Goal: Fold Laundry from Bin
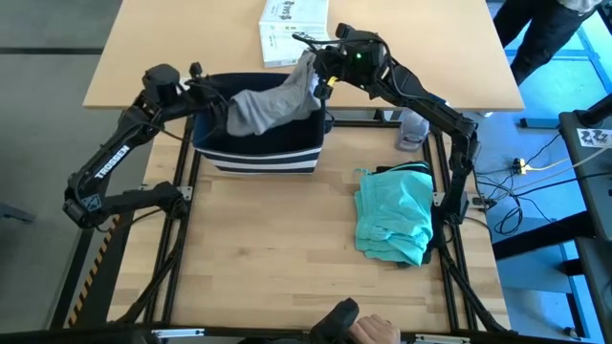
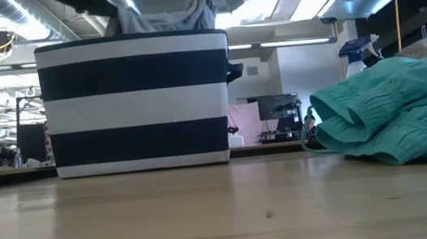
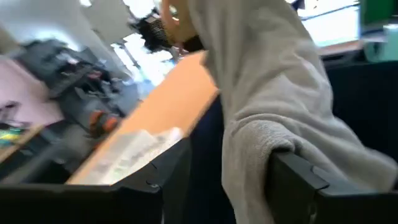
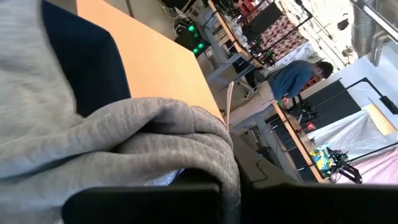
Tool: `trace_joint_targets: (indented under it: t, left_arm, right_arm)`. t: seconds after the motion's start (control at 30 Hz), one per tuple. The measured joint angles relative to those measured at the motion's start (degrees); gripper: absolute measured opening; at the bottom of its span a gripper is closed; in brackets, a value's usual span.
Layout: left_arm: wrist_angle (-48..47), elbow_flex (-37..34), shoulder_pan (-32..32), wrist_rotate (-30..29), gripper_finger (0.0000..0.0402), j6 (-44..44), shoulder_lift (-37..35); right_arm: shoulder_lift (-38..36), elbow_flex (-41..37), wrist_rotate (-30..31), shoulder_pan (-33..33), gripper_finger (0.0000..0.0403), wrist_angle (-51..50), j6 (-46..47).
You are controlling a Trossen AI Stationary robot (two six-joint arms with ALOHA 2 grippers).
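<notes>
You can read one word for certain: "TROSSEN", in white capitals running along the dark lower link of the left arm (image 1: pixel 107 162), seen from above. The white printed rectangular cardboard box (image 1: pixel 292 31) at the far edge of the light wooden desk (image 1: pixel 287 258) carries dark lettering and marks on its top face, but you cannot make out what they say. Nothing else legible shows in the other views.

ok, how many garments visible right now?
2. A grey cloth garment hangs over the navy striped fabric bin, pinched by the right gripper; a teal garment lies on the table. More may be hidden in the bin.
</notes>
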Motion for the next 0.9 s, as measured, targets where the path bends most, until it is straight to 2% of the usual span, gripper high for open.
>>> trace_joint_targets:
  t: [0.2, 0.43, 0.6, 0.67, 0.8, 0.9]
  left_arm:
    - [-6.7, 0.0, -1.2, 0.9, 0.0230, 0.8, 2.0]
    - [-4.2, 0.0, -2.2, -3.7, 0.0297, 2.4, 3.1]
    - [-3.6, 0.0, -2.2, -6.2, 0.0315, 0.6, 2.8]
    - [-5.7, 0.0, -2.2, -3.5, 0.0316, -1.2, 2.8]
    - [-12.2, 0.0, -3.8, 6.3, 0.0314, -0.9, 3.7]
    - [-14.3, -0.1, -5.7, 7.4, 0.0313, 0.2, 4.2]
  right_arm:
    - [0.0, 0.0, 0.0, 0.0, 0.0001, -0.2, 0.0]
    - [0.0, 0.0, 0.5, 0.0, 0.0001, 0.5, 0.0]
    - [0.0, 0.0, 1.7, 0.0, 0.0001, 2.1, -1.0]
    - [0.0, 0.0, 2.6, 0.0, 0.0001, 3.0, -1.6]
    - [0.0, 0.0, 3.0, 0.0, 0.0001, 3.8, -2.0]
    - [0.0, 0.0, 3.0, 0.0, 0.0001, 4.1, -2.0]
